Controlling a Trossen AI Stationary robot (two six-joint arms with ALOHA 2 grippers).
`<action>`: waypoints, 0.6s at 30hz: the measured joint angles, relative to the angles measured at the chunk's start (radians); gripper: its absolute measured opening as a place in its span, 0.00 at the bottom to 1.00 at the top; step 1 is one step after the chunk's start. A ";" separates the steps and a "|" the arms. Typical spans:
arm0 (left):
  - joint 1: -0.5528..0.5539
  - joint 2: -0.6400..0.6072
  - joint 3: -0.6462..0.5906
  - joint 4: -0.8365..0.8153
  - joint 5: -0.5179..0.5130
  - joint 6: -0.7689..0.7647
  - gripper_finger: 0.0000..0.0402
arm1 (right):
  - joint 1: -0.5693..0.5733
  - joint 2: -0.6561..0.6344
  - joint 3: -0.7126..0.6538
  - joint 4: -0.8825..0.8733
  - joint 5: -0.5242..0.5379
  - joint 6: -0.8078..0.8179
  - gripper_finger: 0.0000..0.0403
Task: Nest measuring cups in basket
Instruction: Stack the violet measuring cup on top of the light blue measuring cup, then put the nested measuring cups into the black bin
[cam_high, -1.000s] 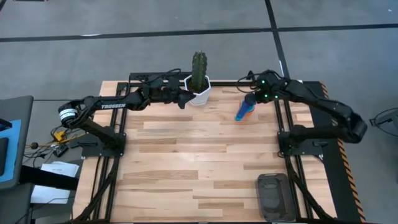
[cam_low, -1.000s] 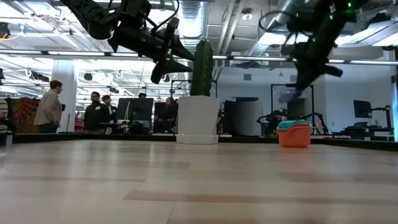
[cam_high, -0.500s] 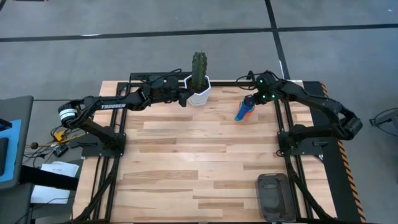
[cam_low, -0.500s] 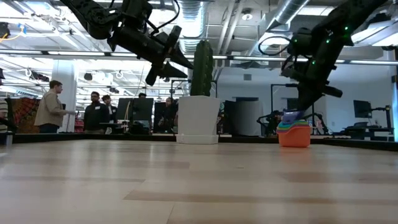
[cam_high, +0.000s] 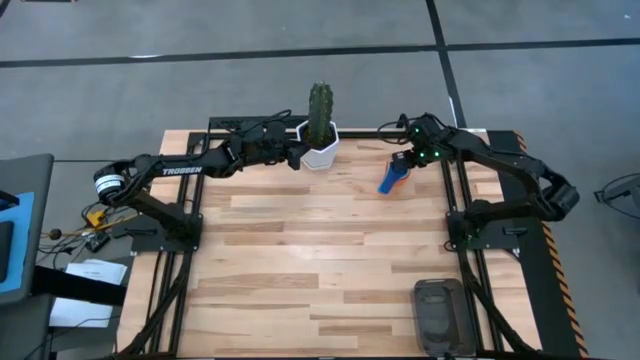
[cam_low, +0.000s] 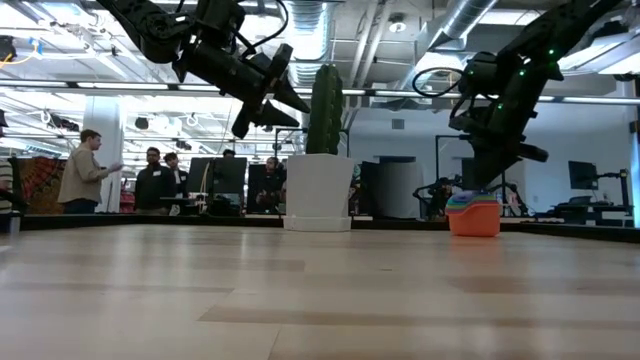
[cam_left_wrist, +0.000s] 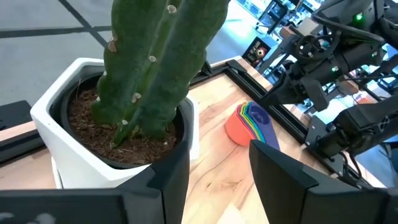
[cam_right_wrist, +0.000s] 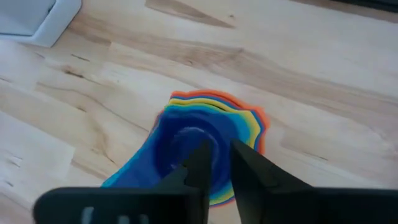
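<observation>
The measuring cups (cam_high: 391, 180) are nested into one stack, blue on top and orange at the bottom, and stand on the bare table near its far right corner (cam_low: 473, 214). My right gripper (cam_right_wrist: 221, 152) is down on top of the stack (cam_low: 480, 188), fingers nearly together on the top blue cup (cam_right_wrist: 177, 140). The dark grey basket (cam_high: 440, 315) sits at the near edge, right of middle, far from the cups. My left gripper (cam_left_wrist: 217, 171) hangs open in the air left of the white cactus pot (cam_high: 320, 152), touching nothing that shows. My right gripper comes at the top blue cup from above, pointing down. Its fingers (cam_right_wrist: 200, 155) stand at the bowl's rim (cam_right_wrist: 217, 134), opposite the handle (cam_right_wrist: 127, 177), seemingly one inside the bowl and one outside. The cup sits nested in the stack, which rests on the table.
The white hexagonal pot with the cactus (cam_low: 318, 190) stands at the far edge, left of the cup stack. Black frame rails (cam_high: 455, 190) run close beside the stack on its right. People (cam_low: 85, 170) stand in the room behind. Open wood lies between stack and basket.
My right gripper has come down toward the stack with a blue cup that it held in the air a second ago. That cup now sits nested on top of the stack, and the gripper stays down on it.
</observation>
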 joint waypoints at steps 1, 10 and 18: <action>0.000 0.000 0.000 0.000 0.000 0.000 0.39 | 0.000 -0.001 0.000 0.000 0.003 0.009 0.21; -0.019 0.000 0.000 0.001 0.000 0.001 0.39 | 0.008 -0.010 0.000 -0.010 0.003 0.084 0.30; -0.050 0.000 0.000 -0.003 0.003 0.072 0.39 | 0.040 -0.148 0.000 -0.008 0.015 0.280 0.36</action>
